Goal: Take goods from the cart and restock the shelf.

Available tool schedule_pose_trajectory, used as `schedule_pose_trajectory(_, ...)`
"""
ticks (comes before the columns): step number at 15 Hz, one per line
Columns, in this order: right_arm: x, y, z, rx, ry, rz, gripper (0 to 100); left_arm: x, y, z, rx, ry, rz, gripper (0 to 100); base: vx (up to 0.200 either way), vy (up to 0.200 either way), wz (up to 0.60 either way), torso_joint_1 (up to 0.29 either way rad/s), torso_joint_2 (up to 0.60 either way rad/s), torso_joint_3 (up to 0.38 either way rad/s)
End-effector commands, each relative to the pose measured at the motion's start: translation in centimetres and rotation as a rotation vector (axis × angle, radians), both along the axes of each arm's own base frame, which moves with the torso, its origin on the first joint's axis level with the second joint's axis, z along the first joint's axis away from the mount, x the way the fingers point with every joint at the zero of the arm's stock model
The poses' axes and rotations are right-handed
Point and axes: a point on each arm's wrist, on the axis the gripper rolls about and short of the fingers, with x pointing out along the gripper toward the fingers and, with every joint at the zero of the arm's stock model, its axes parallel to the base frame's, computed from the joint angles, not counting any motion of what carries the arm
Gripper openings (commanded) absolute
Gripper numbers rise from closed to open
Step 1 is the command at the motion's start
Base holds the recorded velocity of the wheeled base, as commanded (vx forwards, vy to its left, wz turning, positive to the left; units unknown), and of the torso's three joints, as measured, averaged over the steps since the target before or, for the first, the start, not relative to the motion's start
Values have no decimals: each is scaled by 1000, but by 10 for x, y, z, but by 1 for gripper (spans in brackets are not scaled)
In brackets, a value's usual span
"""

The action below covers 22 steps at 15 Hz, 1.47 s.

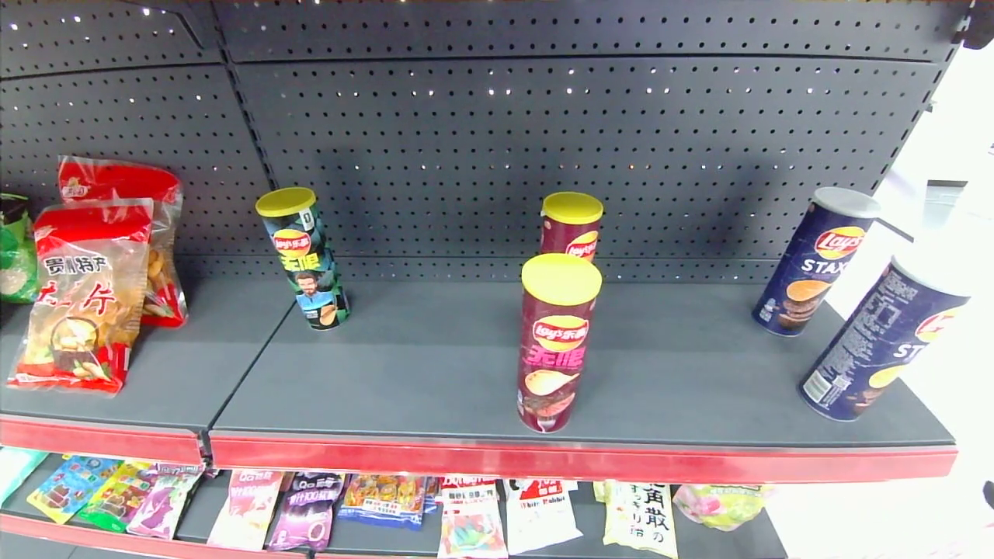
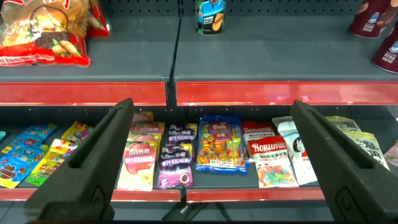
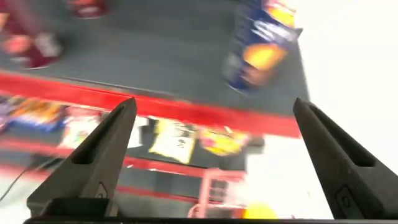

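On the grey upper shelf [image 1: 435, 365] stand several chip cans. A maroon can with a yellow lid [image 1: 555, 341] is near the front edge, with a second one [image 1: 571, 225] behind it. A dark can with a yellow lid [image 1: 304, 256] is at the back left, and two blue cans [image 1: 815, 260] [image 1: 885, 334] are at the right end. My left gripper [image 2: 212, 104] is open and holds nothing, below the shelf's red front edge [image 2: 249, 93]. My right gripper [image 3: 214, 102] is also open with nothing in it, before the shelf's right end near a blue can [image 3: 261, 50].
Red snack bags [image 1: 85, 295] lean on the neighbouring shelf section to the left. Candy and snack packets [image 2: 217, 146] line the lower shelf. A red wire frame [image 3: 217, 193] with something yellow [image 3: 261, 211] lies low in the blurred right wrist view. Bare shelf lies between the cans.
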Motion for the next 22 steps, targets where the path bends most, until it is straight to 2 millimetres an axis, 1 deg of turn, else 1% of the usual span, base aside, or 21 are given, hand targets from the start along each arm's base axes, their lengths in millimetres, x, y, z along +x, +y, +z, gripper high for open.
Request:
schedule_pose_trajectory(1,-36,-1,-26,-9,-99,-100,100,0,0,0,0,1,0,100,0,0,0,0,0,0)
schedule_pose_trajectory(3,-42,-1,-35,-26,-121,-119,100,0,0,0,0,-2,0,100,0,0,0,0,0,0)
schedule_pose_trajectory(5,-47,-1,-60,-24,-133,-99,100,0,0,0,2,1,0,100,0,0,0,0,0,0)
schedule_pose_trajectory(7,-55,-1,-76,-49,-189,-85,100,0,0,0,2,1,0,100,0,0,0,0,0,0)
schedule_pose_trajectory(8,-54,-2,-80,-49,-183,-81,100,0,0,0,2,-1,0,100,0,0,0,0,0,0)
schedule_pose_trajectory(9,-54,-2,-80,-49,-183,-81,100,0,0,0,2,-1,0,100,0,0,0,0,0,0)
schedule_pose_trajectory(10,-51,-2,-88,-43,-157,-78,100,0,0,0,5,1,-2,100,0,0,0,0,0,0)
schedule_pose_trajectory(12,-51,-1,-88,-38,-155,-52,100,0,0,0,3,1,0,100,0,0,0,0,0,0)
schedule_pose_trajectory(17,-51,-1,-89,-22,-157,-48,100,0,0,0,5,-2,-2,100,-200,0,0,7,-1,3)
schedule_pose_trajectory(20,-51,-1,-89,-20,-157,-49,100,0,0,0,3,-1,-2,100,0,0,0,0,0,0)
schedule_pose_trajectory(22,-51,-1,-89,-11,-157,-49,100,0,0,0,3,-1,-2,100,0,0,-600,12,7,0)
